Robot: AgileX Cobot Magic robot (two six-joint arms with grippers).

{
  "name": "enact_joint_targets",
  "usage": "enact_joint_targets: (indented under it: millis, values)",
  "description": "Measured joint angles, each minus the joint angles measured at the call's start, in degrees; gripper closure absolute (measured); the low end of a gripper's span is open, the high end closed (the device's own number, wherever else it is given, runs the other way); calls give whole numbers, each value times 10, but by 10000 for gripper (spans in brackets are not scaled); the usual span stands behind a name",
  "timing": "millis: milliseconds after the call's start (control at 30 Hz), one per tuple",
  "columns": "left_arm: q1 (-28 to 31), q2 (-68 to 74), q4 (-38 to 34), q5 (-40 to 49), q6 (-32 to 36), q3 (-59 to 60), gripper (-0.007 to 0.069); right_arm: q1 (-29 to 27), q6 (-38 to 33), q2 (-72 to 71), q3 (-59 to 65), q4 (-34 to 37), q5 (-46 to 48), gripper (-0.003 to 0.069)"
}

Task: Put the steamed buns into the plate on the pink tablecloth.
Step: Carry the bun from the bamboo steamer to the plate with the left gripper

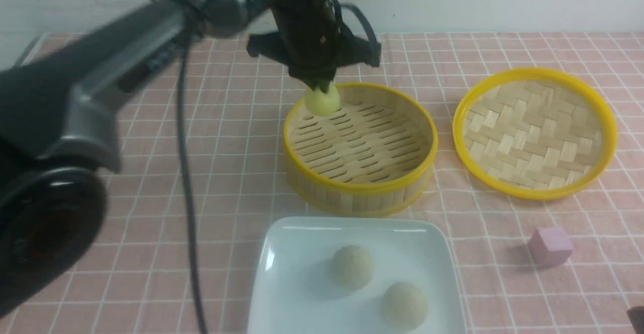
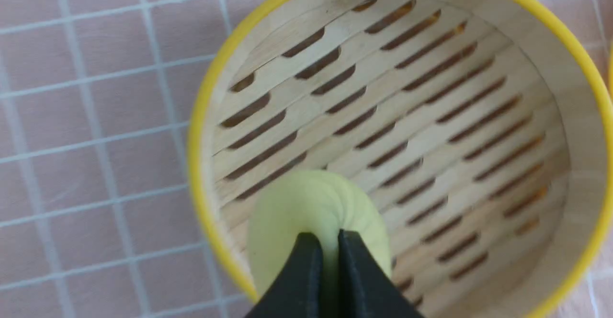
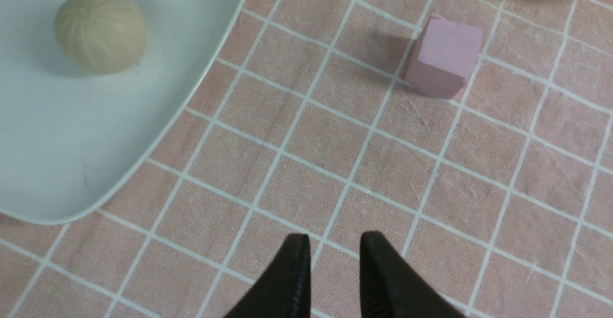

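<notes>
My left gripper (image 1: 318,83) (image 2: 329,241) is shut on the pleated top of the yellow steamed bun (image 1: 322,100) (image 2: 287,217), which hangs just above the far left part of the bamboo steamer basket (image 1: 359,193). Two pale beige steamed buns (image 1: 352,267) (image 1: 405,305) rest in the white square plate (image 1: 297,253) on the pink tablecloth (image 1: 151,213). In the right wrist view, my right gripper (image 3: 335,246) is open over bare cloth, nothing between its fingers, beside the plate (image 3: 96,164) and one beige bun (image 3: 100,30).
The steamer basket (image 2: 201,117) holds nothing on its slatted floor. Its yellow-rimmed woven lid (image 1: 533,72) lies to the basket's right. A small pink cube (image 1: 549,246) (image 3: 443,54) sits on the cloth right of the plate. My left arm's cable hangs across the left side.
</notes>
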Motion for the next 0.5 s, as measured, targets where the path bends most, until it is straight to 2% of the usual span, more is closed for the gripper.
enact_joint_targets:
  millis: [167,300,367,400,500]
  values:
    - [0,-111,-13,18,45,61,601,0,0,0,0,2,1,509]
    - [-5,-181,-62,18,51,201,601,0,0,0,0,3,1,505]
    - [-22,-222,-96,14,53,317,601,0,0,0,0,3,1,505]
    - [-35,-238,-110,-3,54,372,601,0,0,0,0,3,1,505]
    - [-84,-263,-147,-131,54,537,601,0,0,0,0,3,1,505]
